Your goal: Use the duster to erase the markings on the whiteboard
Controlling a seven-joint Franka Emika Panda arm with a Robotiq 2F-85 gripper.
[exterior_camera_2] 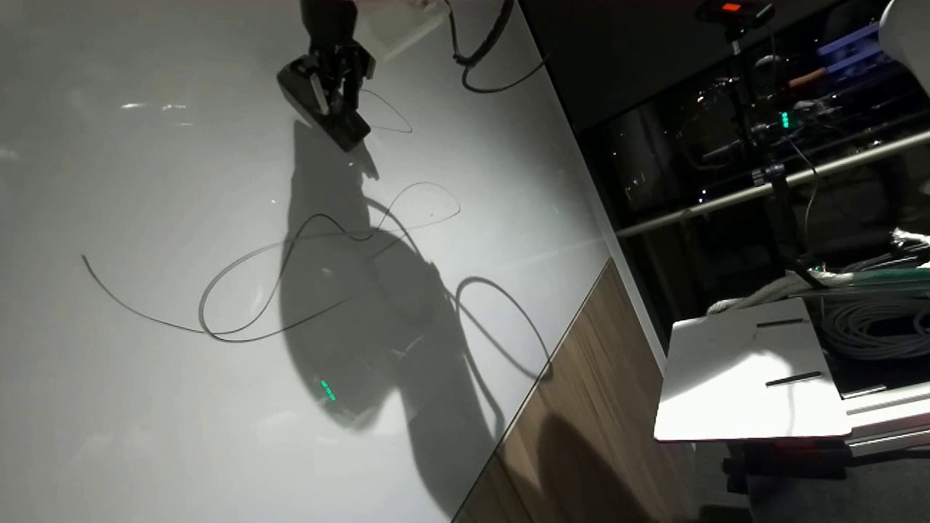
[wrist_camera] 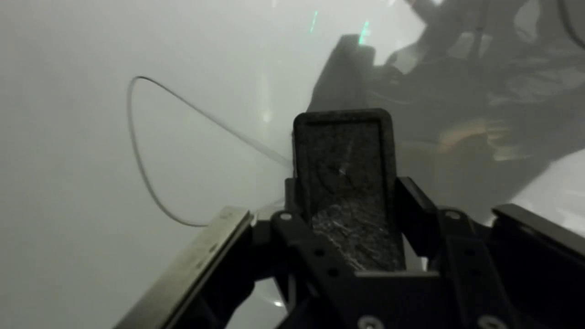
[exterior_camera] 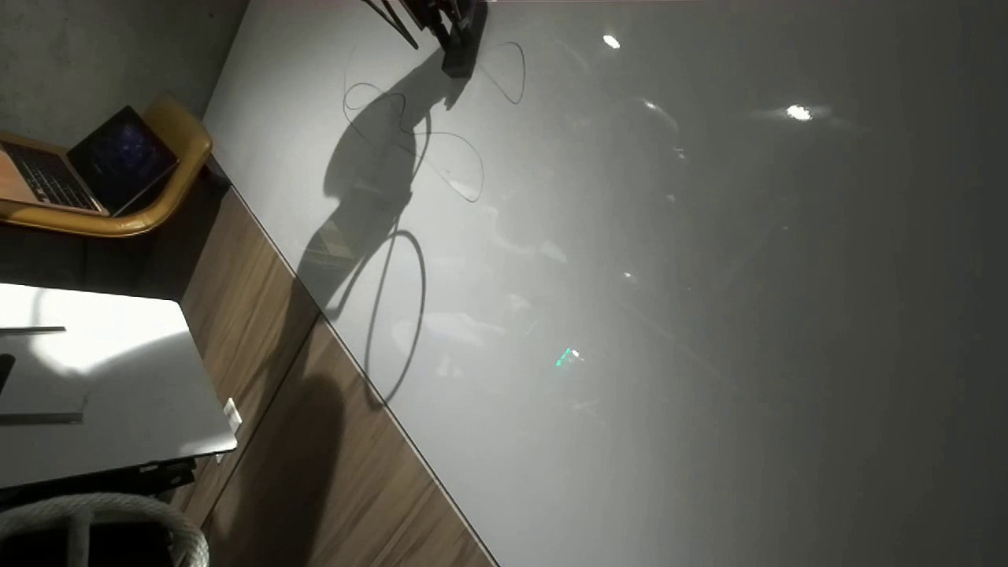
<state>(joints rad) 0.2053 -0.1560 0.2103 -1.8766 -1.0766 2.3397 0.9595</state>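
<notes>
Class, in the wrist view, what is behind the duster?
The whiteboard, partly shadowed, with a marking reaching the left edge of the duster. Whatever the duster covers cannot be seen.

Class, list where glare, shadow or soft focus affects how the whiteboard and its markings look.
In an exterior view, bright glare spots dot the whiteboard; in both exterior views, a large shadow darkens part of the markings; in the wrist view, parts of the markings look soft and faded, and the duster appears dark against the pale whiteboard.
</notes>
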